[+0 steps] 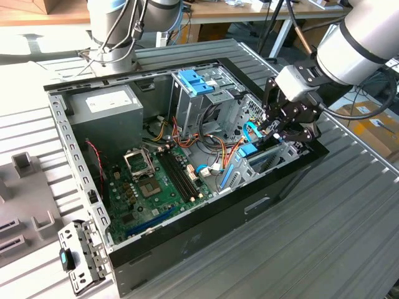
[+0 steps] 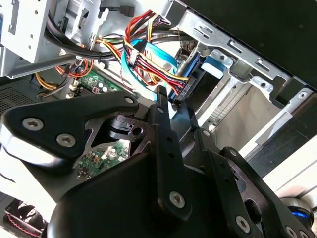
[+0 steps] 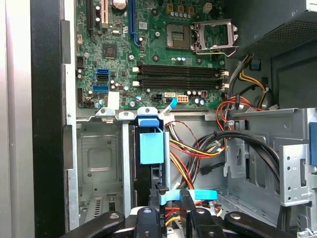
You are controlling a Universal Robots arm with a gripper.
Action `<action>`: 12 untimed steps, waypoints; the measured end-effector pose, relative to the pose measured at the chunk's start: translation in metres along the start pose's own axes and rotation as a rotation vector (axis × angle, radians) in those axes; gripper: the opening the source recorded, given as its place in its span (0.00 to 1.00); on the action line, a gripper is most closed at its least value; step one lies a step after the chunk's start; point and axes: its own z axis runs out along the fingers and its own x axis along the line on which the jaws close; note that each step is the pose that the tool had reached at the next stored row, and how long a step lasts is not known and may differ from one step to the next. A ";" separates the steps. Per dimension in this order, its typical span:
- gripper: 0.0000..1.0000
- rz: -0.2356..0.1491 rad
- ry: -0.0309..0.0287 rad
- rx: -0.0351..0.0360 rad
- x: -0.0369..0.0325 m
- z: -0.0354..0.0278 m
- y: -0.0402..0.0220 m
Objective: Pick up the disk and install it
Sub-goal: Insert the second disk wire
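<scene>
My gripper (image 1: pixel 272 128) reaches into the open computer case (image 1: pixel 187 240) at the drive bay on the exterior view's right. In the first wrist view its two black fingers (image 3: pixel 160 201) stand a narrow gap apart, and a light-blue flat cable (image 3: pixel 200 194) runs across them. Nothing is clamped between them. The disk (image 3: pixel 149 173) stands on edge in the bay just ahead of the fingertips, under a blue bracket (image 3: pixel 150 146). Only its thin dark edge shows. In the second wrist view the gripper (image 2: pixel 173 106) points at the disk's connector end (image 2: pixel 184 90), where coloured power wires (image 2: pixel 148 64) meet it.
The green motherboard (image 1: pixel 153 180) lies in the case floor, and the grey power supply (image 1: pixel 103 106) sits at the back left. A second blue bracket (image 1: pixel 194 81) tops the rear drive cage. Bundles of red, yellow and black wires (image 3: pixel 198 148) crowd the space beside the bay. Loose brackets (image 1: pixel 78 255) lie outside the case.
</scene>
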 end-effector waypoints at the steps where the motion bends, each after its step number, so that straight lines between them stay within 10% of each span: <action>1: 0.30 0.000 0.0001 0.0000 -0.0005 -0.0020 0.0001; 6: 0.29 0.000 -0.0001 0.0000 -0.0014 -0.0032 0.0001; 9: 0.11 0.000 -0.0085 -0.0030 -0.0007 -0.0017 -0.0007; 12: 0.11 0.001 -0.0119 -0.0076 0.0128 0.0071 -0.0021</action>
